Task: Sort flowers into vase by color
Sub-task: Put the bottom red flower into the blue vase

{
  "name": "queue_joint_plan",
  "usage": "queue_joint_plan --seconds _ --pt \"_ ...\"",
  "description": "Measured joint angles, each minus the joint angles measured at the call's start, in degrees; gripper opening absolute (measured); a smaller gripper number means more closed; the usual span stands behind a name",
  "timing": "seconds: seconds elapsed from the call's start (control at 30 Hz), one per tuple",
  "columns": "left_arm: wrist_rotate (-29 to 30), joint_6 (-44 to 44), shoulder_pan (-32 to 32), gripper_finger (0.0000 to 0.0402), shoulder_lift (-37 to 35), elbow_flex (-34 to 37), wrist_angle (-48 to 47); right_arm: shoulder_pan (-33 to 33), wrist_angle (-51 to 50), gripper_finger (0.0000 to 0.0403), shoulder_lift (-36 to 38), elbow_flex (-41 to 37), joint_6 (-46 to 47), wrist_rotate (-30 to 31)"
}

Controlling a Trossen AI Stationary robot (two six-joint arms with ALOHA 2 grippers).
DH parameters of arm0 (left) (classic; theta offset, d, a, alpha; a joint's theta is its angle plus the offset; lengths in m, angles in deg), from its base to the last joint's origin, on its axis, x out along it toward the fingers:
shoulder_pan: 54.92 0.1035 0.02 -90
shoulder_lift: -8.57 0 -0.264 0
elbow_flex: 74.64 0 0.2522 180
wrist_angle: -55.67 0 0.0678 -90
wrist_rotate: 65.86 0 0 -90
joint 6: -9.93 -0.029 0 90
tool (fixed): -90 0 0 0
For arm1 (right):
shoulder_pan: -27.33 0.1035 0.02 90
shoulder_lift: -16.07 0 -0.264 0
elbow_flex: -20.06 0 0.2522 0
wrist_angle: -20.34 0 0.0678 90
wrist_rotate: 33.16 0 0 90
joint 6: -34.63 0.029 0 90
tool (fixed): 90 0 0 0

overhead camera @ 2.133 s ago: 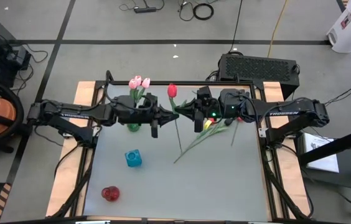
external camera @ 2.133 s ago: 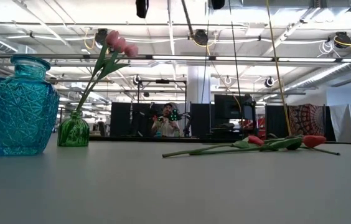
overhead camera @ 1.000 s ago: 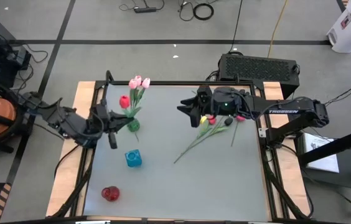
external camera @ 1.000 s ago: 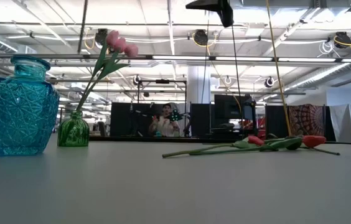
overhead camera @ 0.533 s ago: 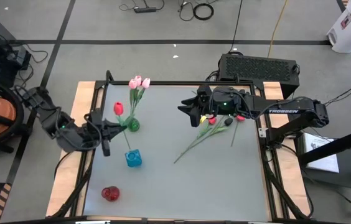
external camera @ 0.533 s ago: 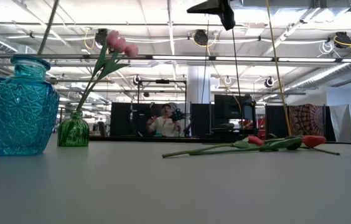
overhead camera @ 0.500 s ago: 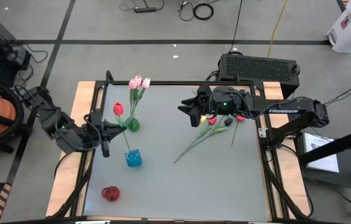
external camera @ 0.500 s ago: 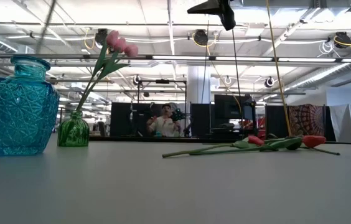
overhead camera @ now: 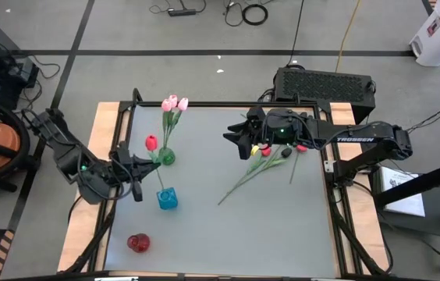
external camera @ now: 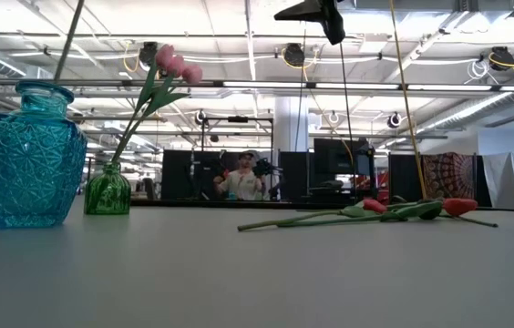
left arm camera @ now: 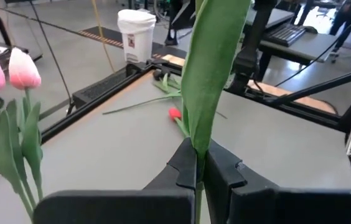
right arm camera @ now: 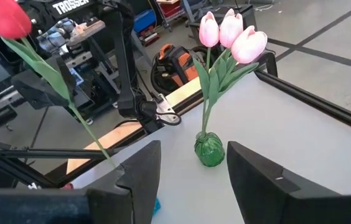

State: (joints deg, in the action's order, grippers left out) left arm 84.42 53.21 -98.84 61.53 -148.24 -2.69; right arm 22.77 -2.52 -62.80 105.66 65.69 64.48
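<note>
High view: red tulip [overhead camera: 151, 143] upright, stem clamped in left claw [overhead camera: 137, 167] beside blue vase [overhead camera: 167, 199]

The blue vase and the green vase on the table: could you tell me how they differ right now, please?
The blue vase looks larger and broader in the low view; the green vase is small and narrow-necked. The green vase holds three pink tulips; no flower heads rise from the blue vase, though the stem of the red tulip in the shut left gripper hangs above it. Both are upright textured glass.

faceted blue glass vase [external camera: 31, 155], matt grey table [overhead camera: 267, 226]
</note>
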Motion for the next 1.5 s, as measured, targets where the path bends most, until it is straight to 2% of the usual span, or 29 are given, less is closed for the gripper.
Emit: queue_joint_plan --seconds 0.43,0.73,1.03,1.17,1.33,1.5 --pt "-0.4 8.6 0.0 0.0021 6.2 2.1 -2.2 0.1 0.0 0.0176 0.0 0.0 0.8 -0.4" --pt "-8.9 16.6 0.0 0.0028 12.7 2.2 -9.5 0.2 0.0 0.0176 0.0 0.0 0.0 -0.5" --pt "-16.5 19.5 0.0 0.0035 17.0 2.1 -9.8 0.2 -0.3 0.0176 0.0 0.0 -0.7 -0.4" --pt "-20.2 19.7 0.0 0.0067 16.7 2.2 -10.2 0.2 -1.2 0.0176 0.0 0.0 -0.7 -0.4" --pt "-21.4 20.3 0.0 0.0124 16.3 1.8 -10.5 0.2 -1.2 0.0176 0.0 0.0 -0.9 -0.4" --pt "-21.4 18.0 0.0 0.0145 16.2 0.8 -10.5 0.2 -1.2 0.0176 0.0 0.0 -0.8 -0.4"
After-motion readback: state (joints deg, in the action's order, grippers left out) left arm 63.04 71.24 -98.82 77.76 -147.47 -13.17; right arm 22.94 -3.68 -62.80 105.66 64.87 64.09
